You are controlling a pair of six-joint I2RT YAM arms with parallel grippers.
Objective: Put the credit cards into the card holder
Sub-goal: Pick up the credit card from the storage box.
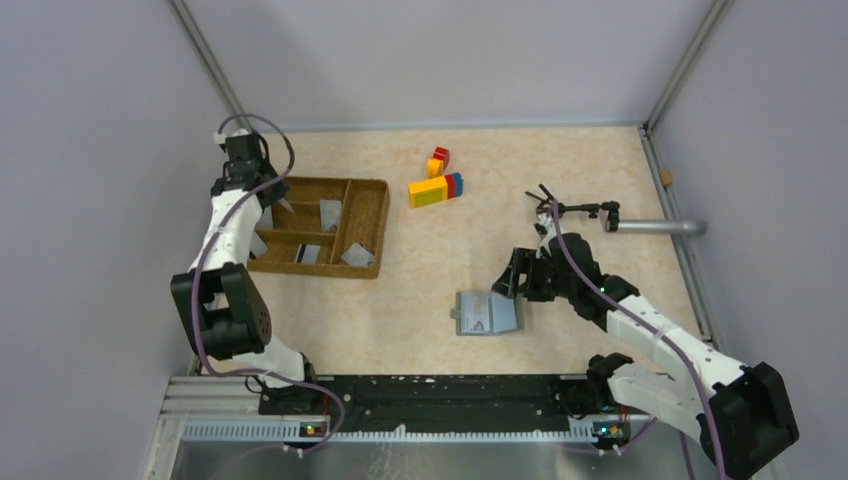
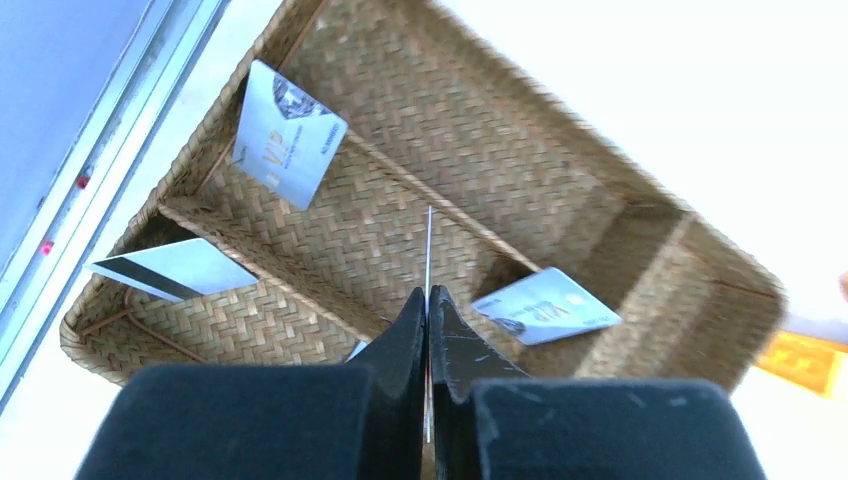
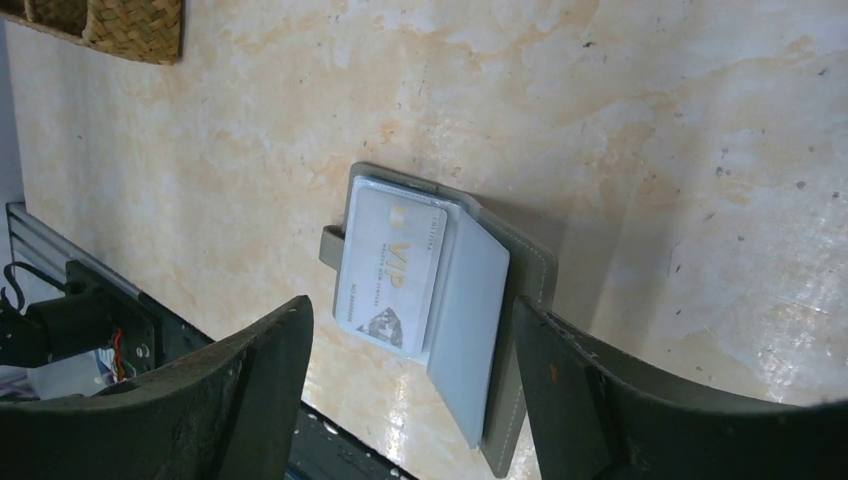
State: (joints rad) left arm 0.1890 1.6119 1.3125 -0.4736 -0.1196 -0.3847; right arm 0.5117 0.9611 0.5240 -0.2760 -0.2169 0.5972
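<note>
The left gripper (image 2: pixel 427 296) is pinching a credit card (image 2: pixel 429 240) edge-on over the wicker tray (image 2: pixel 560 130) at far left; the right gripper (image 3: pixel 410 312) is hanging wide open above the card holder (image 3: pixel 522 262).

My left arm (image 1: pixel 222 235), white-and-black, jointed: left side of the overhead frame, elbow low, wrist raised toward upper left. My left gripper (image 2: pixel 428 300), black, two-fingered: jaws pressed together on a thin silver-grey card (image 2: pixel 428 250), seen edge-on. My right arm (image 1: pixel 655 335): lower right, reaching to centre. My right gripper (image 3: pixel 410 315): jaws wide apart, holding nothing.
</note>
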